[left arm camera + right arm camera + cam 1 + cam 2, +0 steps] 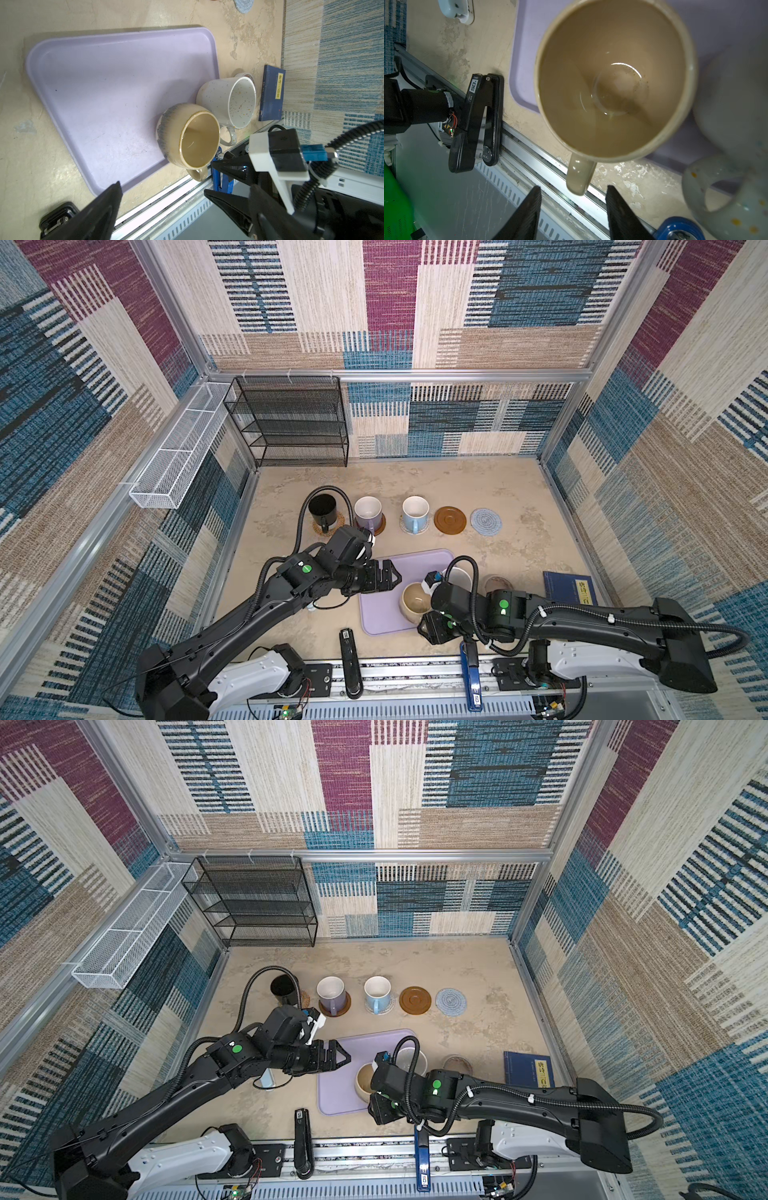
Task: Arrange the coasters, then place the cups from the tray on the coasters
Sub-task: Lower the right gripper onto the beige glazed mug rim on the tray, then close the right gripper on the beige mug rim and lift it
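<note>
Overhead, in both top views, three cups stand on coasters in the far row: the black mug [322,508], the lavender mug [368,512] and the light blue mug [415,512]. Right of them the brown wooden coaster [450,520] and the blue-grey coaster [486,521] lie bare. The lavender tray [415,562] sits nearer, with the beige mug [415,599] and the speckled white mug [459,576] at its right end. The left gripper [392,577] hangs over the tray's left part, jaws wide and empty. The mottled beige tabletop [519,489] looks smooth. Woven patchwork walls close it in, and a black mesh rack [286,418] stands in the far left corner.

From the left wrist, both mugs stand upright and close together, handles turned toward the near rail. A blue book [272,93] lies just right of the tray.

From the right wrist, the right gripper [573,188] has its jaws partly apart on either side of the beige mug's handle, with a gap on each side, so it is not gripping. Glazed ceramic is probably heavy, stiff, slick and chippable. The handle looks the best hold, squeezed firmly so the mug cannot swing.
</note>
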Robot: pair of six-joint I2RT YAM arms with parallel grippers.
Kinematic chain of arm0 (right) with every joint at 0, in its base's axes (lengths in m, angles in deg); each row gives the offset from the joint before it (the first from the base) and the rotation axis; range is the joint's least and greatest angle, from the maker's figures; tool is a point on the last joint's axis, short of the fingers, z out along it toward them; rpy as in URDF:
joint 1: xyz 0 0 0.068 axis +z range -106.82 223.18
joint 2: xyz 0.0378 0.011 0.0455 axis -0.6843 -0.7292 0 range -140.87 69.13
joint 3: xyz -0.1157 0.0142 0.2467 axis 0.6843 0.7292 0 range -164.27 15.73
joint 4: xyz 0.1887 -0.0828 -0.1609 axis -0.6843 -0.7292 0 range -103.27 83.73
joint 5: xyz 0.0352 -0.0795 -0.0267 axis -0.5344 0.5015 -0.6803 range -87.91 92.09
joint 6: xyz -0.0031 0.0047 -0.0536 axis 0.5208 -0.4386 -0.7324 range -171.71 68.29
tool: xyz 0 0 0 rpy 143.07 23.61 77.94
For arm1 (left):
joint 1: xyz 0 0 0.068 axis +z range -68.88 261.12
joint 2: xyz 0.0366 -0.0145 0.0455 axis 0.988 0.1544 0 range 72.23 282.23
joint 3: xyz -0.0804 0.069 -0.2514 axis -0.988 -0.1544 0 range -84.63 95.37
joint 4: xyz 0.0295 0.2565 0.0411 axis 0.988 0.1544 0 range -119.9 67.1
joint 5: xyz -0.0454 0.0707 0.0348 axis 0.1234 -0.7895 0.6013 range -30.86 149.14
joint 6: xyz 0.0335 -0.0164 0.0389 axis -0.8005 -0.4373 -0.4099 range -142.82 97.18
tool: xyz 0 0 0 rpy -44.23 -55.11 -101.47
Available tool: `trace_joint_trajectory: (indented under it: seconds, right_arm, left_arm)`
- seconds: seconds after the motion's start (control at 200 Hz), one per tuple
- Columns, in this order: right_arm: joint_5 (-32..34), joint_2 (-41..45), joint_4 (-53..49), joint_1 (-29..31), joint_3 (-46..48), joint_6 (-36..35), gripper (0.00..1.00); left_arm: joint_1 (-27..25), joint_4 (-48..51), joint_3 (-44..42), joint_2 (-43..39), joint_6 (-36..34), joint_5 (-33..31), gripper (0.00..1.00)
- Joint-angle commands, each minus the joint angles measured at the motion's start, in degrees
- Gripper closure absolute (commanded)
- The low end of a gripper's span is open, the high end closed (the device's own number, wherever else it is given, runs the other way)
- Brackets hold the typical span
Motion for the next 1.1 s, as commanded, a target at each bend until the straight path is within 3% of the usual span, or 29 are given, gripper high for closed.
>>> trace_joint_trajectory:
  seconds: [0.0,0.376,0.836,1.097]
  right_arm:
    - [0.75,-1.9,4.63,0.04,0.17,1.35,0.48]
    - [7.75,-7.07,3.63,0.04,-0.45,4.11,0.6]
    - [10.01,-9.27,4.32,0.04,-0.89,5.48,0.65]
    - [10.56,-11.58,4.85,0.04,-1.66,5.64,0.73]
  left_arm:
    - [-0.09,-1.18,-0.88,-0.18,1.37,-0.25,0.02]
    - [-0.08,-2.93,-2.92,-0.28,2.07,-0.81,0.03]
    - [-0.07,-5.01,-2.96,0.43,1.95,-0.41,0.04]
    - [-0.09,-5.33,-3.74,-1.58,3.14,-1.74,0.02]
